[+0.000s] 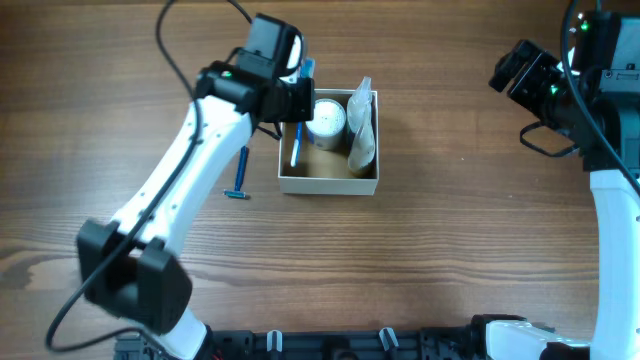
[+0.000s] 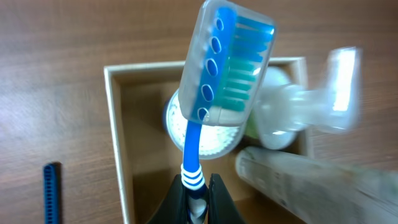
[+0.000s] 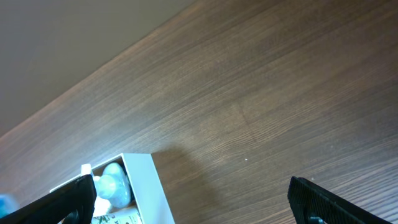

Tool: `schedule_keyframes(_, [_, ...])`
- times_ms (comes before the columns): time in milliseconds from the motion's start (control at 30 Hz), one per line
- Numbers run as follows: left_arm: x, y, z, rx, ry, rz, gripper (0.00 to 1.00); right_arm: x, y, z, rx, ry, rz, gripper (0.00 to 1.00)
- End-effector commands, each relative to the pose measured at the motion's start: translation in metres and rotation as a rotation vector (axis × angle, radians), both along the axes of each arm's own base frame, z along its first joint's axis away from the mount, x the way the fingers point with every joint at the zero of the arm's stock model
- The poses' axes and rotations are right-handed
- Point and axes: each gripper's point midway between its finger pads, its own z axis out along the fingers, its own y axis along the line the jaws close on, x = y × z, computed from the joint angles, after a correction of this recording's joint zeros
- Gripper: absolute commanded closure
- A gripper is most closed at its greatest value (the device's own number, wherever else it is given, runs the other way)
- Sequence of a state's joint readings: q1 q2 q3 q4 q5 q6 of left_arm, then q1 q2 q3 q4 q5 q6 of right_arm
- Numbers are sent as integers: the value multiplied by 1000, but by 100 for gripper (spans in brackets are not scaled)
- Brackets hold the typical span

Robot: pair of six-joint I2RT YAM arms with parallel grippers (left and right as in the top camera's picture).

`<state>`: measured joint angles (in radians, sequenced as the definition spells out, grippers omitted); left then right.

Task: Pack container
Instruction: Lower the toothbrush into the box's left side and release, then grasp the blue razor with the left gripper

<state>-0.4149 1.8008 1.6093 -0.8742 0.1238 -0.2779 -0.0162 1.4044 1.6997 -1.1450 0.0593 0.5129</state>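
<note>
The left gripper (image 2: pixel 199 190) has its two fingers closed tightly on the upper handle of a blue toothbrush (image 2: pixel 194 146). The capped brush head stands out beyond the fingertips. The container (image 2: pixel 118 143), a shallow open box with thin white walls, lies directly beyond the fingertips, under the brush. A round white jar (image 2: pixel 219 138) and a clear bottle (image 2: pixel 292 106) already lie inside it. A blue razor (image 2: pixel 52 186) lies on the table (image 1: pixel 450 260), outside the box wall, left of the fingers.

The box looks light and thin-walled, so it would probably slide or buckle if bumped. The best hold is a pinch on one wall's rim. The toothbrush seems light, stiff and smooth, and it may pivot in so narrow a grip.

The right gripper (image 3: pixel 193 205) is spread wide and empty, well away from the box.
</note>
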Motion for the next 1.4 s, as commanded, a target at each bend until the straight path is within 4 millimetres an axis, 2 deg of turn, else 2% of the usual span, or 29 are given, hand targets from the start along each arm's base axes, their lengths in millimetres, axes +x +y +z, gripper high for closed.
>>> schedule_keyframes(0, [1,6,-43,67,96,60,96,1,3,0,15,-4,0,0])
schedule_keyframes(100, [-2,10,-54,96,126,66,94,1,3,0,15,-4,0,0])
schedule_keyframes(267, [-11,16,-54,112,162,70,78,1,3,0,15,-4,0,0])
schedule_keyframes(367, [-14,23,-35,107,156,82,60,1,3,0,15,-4,0,0])
schedule_keyframes(500, [-24,42,4,91,125,113,49,1,3,0,15,-4,0,0])
schedule_keyframes(567, [-30,60,14,111,128,150,46,1,3,0,15,-4,0,0])
schedule_keyframes(600, [-35,74,13,144,147,176,41,1,3,0,15,-4,0,0])
schedule_keyframes(667, [-42,100,0,213,203,228,34,1,3,0,15,-4,0,0])
schedule_keyframes(700, [-44,106,-8,225,227,237,32,1,3,0,15,-4,0,0])
schedule_keyframes(800, [-48,124,-44,246,292,267,26,1,3,0,15,-4,0,0])
schedule_keyframes(867, [-51,136,-79,262,334,271,26,1,3,1,15,-5,0,0])
schedule_keyframes(933, [-55,135,-103,247,362,210,32,1,3,0,15,-4,0,0])
schedule_keyframes(967, [-57,132,-118,232,373,161,41,1,3,0,15,-4,0,1])
schedule_keyframes(1000, [-57,133,-131,237,378,150,45,1,3,0,15,-4,0,0])
schedule_keyframes(1133, [-52,133,-149,240,371,148,51,1,3,0,15,-4,0,0])
schedule_keyframes(1300, [-51,132,-173,252,396,127,51,1,3,0,15,-4,0,0])
schedule_keyframes(1333, [-53,133,-179,259,412,118,54,1,3,0,15,-4,0,0])
schedule_keyframes(1367, [-55,133,-184,262,426,117,62,1,3,0,15,-4,0,0])
